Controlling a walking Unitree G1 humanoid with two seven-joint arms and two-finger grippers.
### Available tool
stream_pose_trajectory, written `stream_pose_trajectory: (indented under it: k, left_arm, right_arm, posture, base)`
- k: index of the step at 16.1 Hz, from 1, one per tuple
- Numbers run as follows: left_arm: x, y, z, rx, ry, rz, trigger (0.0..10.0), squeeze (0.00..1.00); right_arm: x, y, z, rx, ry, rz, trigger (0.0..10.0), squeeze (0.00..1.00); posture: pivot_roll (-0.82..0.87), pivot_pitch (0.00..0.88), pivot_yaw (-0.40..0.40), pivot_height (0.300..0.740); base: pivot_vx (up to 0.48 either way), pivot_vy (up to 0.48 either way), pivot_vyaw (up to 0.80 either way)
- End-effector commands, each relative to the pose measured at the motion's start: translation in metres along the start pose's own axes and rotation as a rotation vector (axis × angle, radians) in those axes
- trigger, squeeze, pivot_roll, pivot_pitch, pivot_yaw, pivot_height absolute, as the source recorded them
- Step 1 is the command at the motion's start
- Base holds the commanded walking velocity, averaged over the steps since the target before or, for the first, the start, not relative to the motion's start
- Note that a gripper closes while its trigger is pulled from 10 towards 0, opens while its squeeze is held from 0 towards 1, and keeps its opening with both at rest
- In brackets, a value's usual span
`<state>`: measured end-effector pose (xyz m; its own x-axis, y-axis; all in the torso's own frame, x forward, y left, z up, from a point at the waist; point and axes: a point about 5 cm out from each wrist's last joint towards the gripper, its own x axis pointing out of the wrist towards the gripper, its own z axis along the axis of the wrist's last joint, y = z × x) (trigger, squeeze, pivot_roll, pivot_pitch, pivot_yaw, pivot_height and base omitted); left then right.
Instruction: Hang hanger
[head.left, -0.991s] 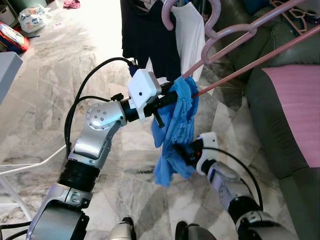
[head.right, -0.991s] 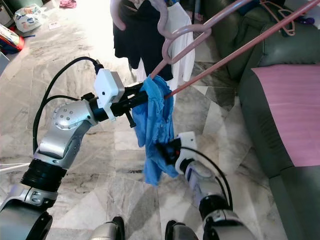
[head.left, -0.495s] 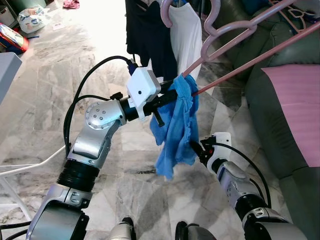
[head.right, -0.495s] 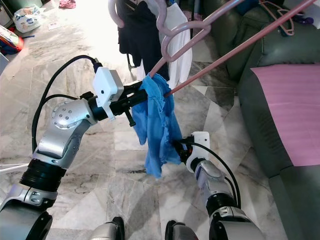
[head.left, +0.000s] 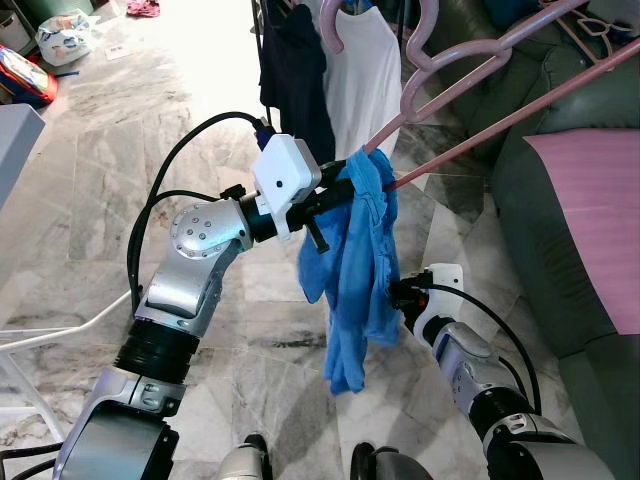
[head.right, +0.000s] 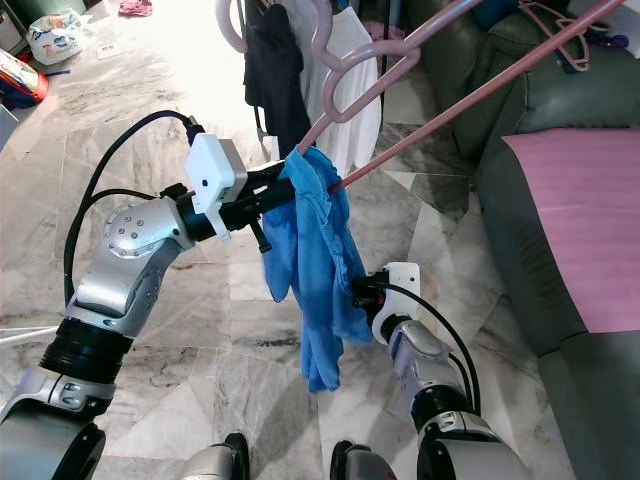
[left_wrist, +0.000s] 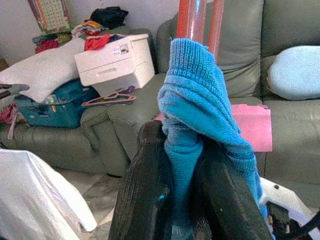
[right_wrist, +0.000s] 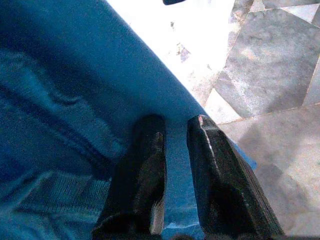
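Pink hanger (head.left: 470, 75): its long bars are cut off by the right and top picture edges; the near end is buried under the blue garment (head.left: 355, 260).
Left gripper (left_wrist: 182, 165): the fingers (left_wrist: 142, 190) are largely bare, the blue knit between them, one tip covered.
Right gripper (right_wrist: 172, 150): the fingertips sit against blue fabric, and whether they pinch it cannot be told.
Hanging white shirt (head.left: 365, 70) and dark garment (head.left: 295, 70): their tops are cropped by the upper edge.
Green sofa (head.left: 560, 250): cut off at the right edge.
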<state>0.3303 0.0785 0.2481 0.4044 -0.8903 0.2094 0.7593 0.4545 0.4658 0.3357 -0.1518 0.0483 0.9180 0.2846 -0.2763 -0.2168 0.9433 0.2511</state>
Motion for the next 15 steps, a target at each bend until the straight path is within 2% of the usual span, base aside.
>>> stream_pose_trajectory:
  k: [1, 2, 3, 4, 5, 6, 7, 8, 10, 12, 15]
  left_arm:
    - [0.000, 0.004, 0.003, 0.055, -0.012, 0.052, 0.5, 0.00]
    - [0.000, 0.005, 0.003, 0.058, -0.009, 0.064, 0.5, 0.00]
    - [0.001, 0.004, 0.002, 0.062, -0.010, 0.065, 2.0, 0.00]
    - [0.002, 0.005, -0.002, 0.119, 0.024, 0.080, 4.3, 0.00]
    - [0.002, 0.006, -0.006, 0.147, 0.044, 0.089, 4.5, 0.00]
    - [0.002, 0.007, -0.009, 0.151, 0.055, 0.106, 8.7, 0.00]
    - [0.001, 0.005, -0.017, 0.187, 0.095, 0.114, 10.0, 0.00]
    - [0.000, 0.001, -0.026, 0.196, 0.127, 0.114, 10.0, 0.00]
    - [-0.005, -0.013, -0.048, 0.149, 0.169, 0.108, 10.0, 0.00]
    - [-0.007, -0.021, -0.063, 0.137, 0.193, 0.114, 10.0, 0.00]
    - [-0.007, -0.020, -0.069, 0.149, 0.212, 0.134, 10.0, 0.00]
  right_arm:
    - [-0.003, 0.001, -0.007, -0.007, 0.013, 0.025, 0.0, 0.00]
    - [-0.003, 0.001, -0.007, -0.023, 0.014, 0.037, 0.0, 0.00]
    - [-0.006, 0.001, -0.010, -0.064, 0.029, 0.057, 7.8, 0.00]
    - [-0.012, -0.001, -0.018, -0.185, 0.059, 0.104, 10.0, 1.00]
    - [-0.019, -0.003, -0.023, -0.259, 0.074, 0.153, 10.0, 1.00]
    - [-0.023, -0.004, -0.025, -0.286, 0.081, 0.178, 10.0, 1.00]
    - [-0.028, -0.005, -0.026, -0.327, 0.088, 0.219, 10.0, 1.00]
    - [-0.032, -0.006, -0.028, -0.365, 0.099, 0.252, 10.0, 1.00]
    - [-0.039, -0.006, -0.030, -0.415, 0.117, 0.310, 10.0, 1.00]
    - [-0.043, -0.005, -0.033, -0.428, 0.138, 0.345, 10.0, 1.00]
    - [-0.043, -0.008, -0.034, -0.448, 0.126, 0.299, 10.0, 1.00]
  posture:
    - [0.08, 0.241, 0.002, 0.740]
    - [0.08, 0.241, 0.002, 0.740]
    - [0.08, 0.243, 0.002, 0.740]
    - [0.08, 0.246, 0.005, 0.740]
    - [0.08, 0.249, 0.007, 0.740]
    - [0.07, 0.251, 0.009, 0.740]
    - [0.07, 0.253, 0.012, 0.740]
    - [0.06, 0.254, 0.014, 0.740]
    - [0.04, 0.252, 0.016, 0.740]
    - [0.03, 0.250, 0.014, 0.740]
    - [0.04, 0.246, 0.013, 0.740]
  base:
    - [0.000, 0.000, 0.00]
    - [0.000, 0.000, 0.00]
    - [0.000, 0.000, 0.00]
    - [0.000, 0.000, 0.00]
    - [0.000, 0.000, 0.00]
    - [0.000, 0.000, 0.00]
    - [0.000, 0.000, 0.00]
    - [0.000, 0.000, 0.00]
    - [0.000, 0.000, 0.00]
    - [0.000, 0.000, 0.00]
    - [0.000, 0.000, 0.00]
